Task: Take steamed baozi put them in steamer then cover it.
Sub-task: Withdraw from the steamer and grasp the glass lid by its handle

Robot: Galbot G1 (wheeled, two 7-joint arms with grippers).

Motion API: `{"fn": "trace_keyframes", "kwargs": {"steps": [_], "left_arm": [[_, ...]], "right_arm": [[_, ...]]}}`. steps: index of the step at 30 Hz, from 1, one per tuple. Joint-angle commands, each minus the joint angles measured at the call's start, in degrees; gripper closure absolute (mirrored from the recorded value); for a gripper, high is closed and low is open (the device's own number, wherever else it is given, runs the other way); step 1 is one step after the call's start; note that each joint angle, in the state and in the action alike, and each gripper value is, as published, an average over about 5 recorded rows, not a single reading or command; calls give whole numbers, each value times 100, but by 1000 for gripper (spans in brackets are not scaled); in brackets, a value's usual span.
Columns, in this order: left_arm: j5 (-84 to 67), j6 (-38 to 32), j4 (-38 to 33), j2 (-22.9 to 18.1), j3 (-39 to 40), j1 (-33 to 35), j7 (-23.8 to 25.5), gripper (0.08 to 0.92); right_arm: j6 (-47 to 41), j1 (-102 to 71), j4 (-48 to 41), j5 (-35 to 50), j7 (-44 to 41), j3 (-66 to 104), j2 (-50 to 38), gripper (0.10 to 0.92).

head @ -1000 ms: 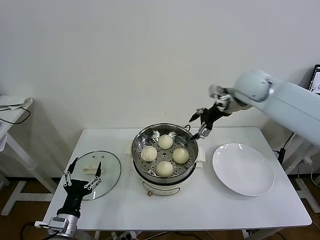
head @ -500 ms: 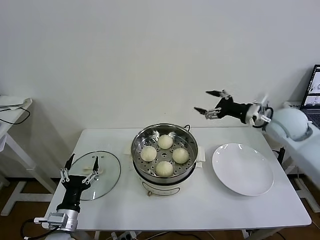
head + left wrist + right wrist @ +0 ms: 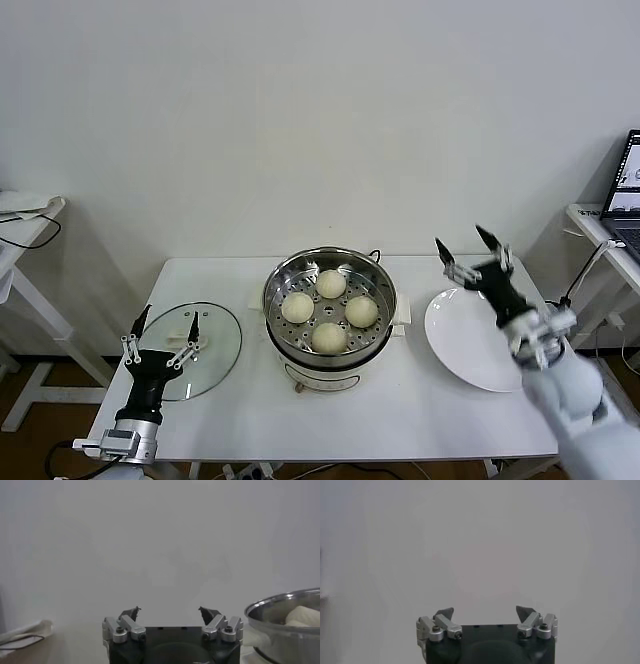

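Risk ahead: glass cover [image 3: 190, 347] slipping or tilting when I lift by its white handle [image 3: 183, 339]; rim could clip steamer [image 3: 330, 303] wall, knock baozi [image 3: 330, 283] off tray. My left gripper [image 3: 163, 333] spread wide, empty, hovering over cover at table's [image 3: 400, 410] left edge. My right gripper [image 3: 470, 250] wide too, empty, above white plate [image 3: 487, 338], clear of pot. Four baozi smooth, cream-white, domed, apart on perforated tray inside steamer at table centre. Cover flat on table, not yet on pot.
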Motion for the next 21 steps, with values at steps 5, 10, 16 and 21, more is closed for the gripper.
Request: {"fn": "trace_keyframes", "kwargs": {"steps": [5,10,16,21], "left_arm": [[3426,-935,749,159,-94,13,-818,177],[6016,-1278,1432,277,-342,-6,-1562,177],[7547,-1420,2180,458,-528,-203,-2108,177],[7926,-1435,2660,541,-653,-515,-2325,177]], "right_arm": [[1191,-1661,462,-976,588,712,1950,203],[1168,-1574,386,-1048,598,587,1962,203],[1163,-1484,267,-1115,601,487,1982,203],[1183,-1450,162,-1206,607,421,2039,203]]}}
